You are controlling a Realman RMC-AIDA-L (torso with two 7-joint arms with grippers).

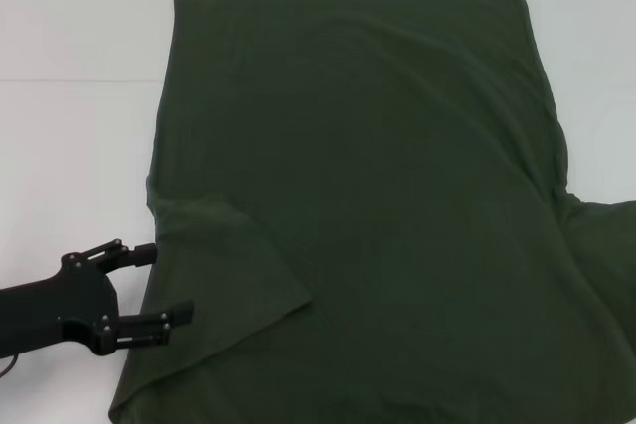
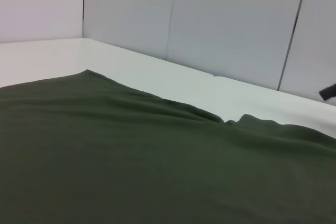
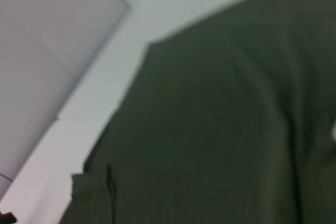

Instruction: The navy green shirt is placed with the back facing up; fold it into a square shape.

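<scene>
The navy green shirt [image 1: 368, 196] lies flat on the white table, plain back up, its hem at the far edge and its sleeves near me. Its left sleeve [image 1: 224, 275] is folded in over the body. My left gripper [image 1: 164, 285] is open, low at the near left, its fingers right at the edge of that sleeve, holding nothing. The shirt fills much of the left wrist view [image 2: 157, 171] and the right wrist view [image 3: 220, 129]. My right gripper is out of the head view.
The white table [image 1: 70, 146] shows bare to the left of the shirt and beyond its hem. Pale wall panels [image 2: 236, 24] stand behind the table. The shirt's right sleeve [image 1: 606, 245] reaches the right edge of the head view.
</scene>
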